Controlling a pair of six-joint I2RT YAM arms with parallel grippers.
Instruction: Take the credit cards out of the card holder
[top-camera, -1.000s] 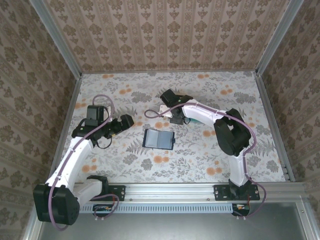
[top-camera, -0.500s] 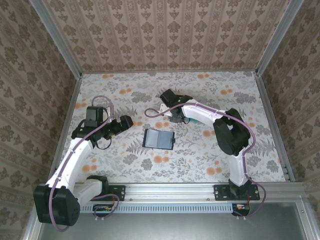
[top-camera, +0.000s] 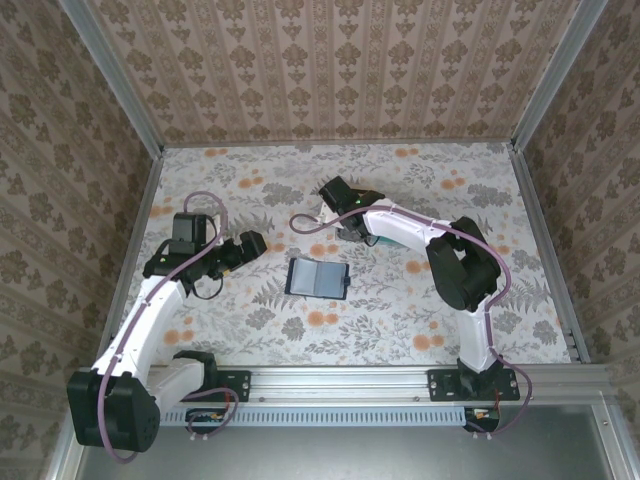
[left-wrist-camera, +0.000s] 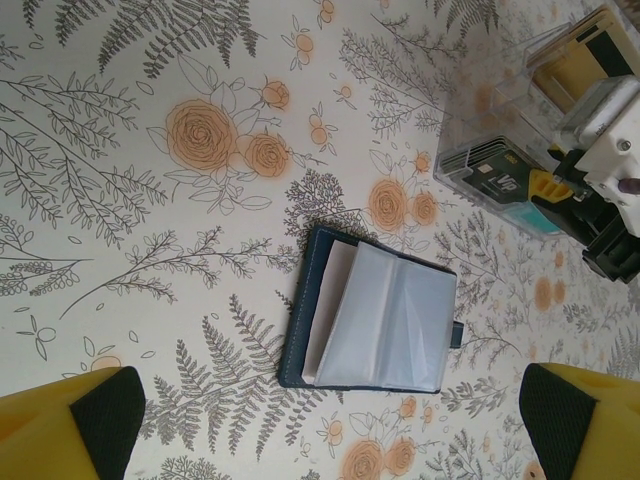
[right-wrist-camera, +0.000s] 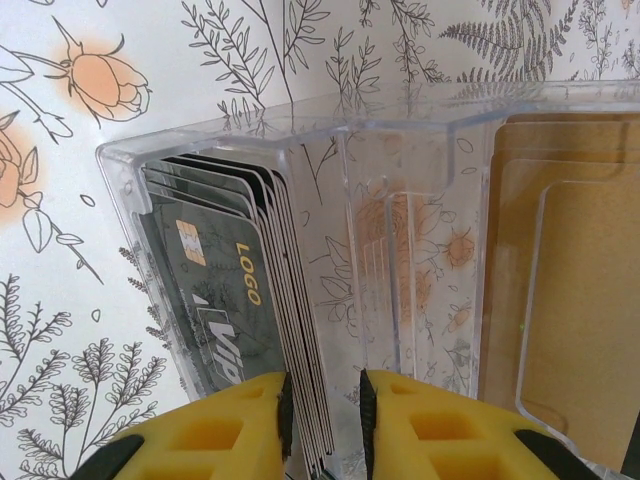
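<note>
The card holder lies open mid-table. Just left of it hangs the left gripper, jaws wide. Beyond, the right gripper stands narrowly parted over cards in the clear box. We'd lift straight up, dragging none.

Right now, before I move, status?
Left pincer wide open left of card holder, which lies open, flat. Right pincer slightly parted at clear box, cards inside. Path to holder unobstructed.
</note>
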